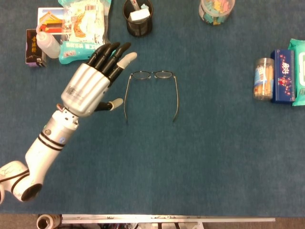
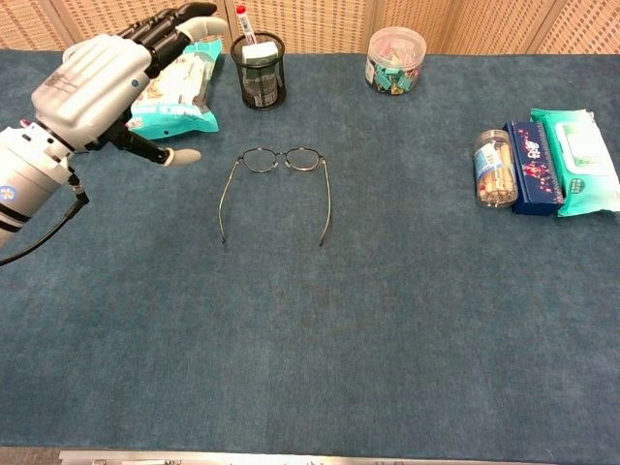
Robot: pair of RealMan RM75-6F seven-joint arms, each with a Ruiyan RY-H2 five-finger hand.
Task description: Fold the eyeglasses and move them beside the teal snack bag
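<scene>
Eyeglasses (image 1: 151, 93) lie unfolded on the blue surface (image 1: 190, 162), lenses toward the far edge, both temple arms stretched out toward the near edge. Nothing touches them.

Left hand (image 1: 90, 81) hovers just beside the left temple arm, palm down, holding nothing. Fingers (image 1: 116, 53) wide and extended, tips pointing to the far edge and reaching about level with the lenses; thumb (image 1: 114, 104) sticks out sideways, its tip just short of the temple arm. In the chest view the hand (image 2: 97, 82) sits above the surface, partly covering what lies behind it.

Teal snack bag (image 1: 86, 24) lies just beyond the fingertips, at the far edge. Past the hand's outer side: a white squeeze bottle (image 1: 46, 43) and a small dark box (image 1: 32, 46). Black mesh pen cup (image 1: 138, 18) stands beyond the lenses. Clear round tub (image 1: 217, 10) further along the far edge. Well apart on the opposite side: a small jar (image 1: 263, 78), a blue box (image 1: 283, 76), a wipes pack (image 1: 299, 71).

Right hand not visible in either view.
</scene>
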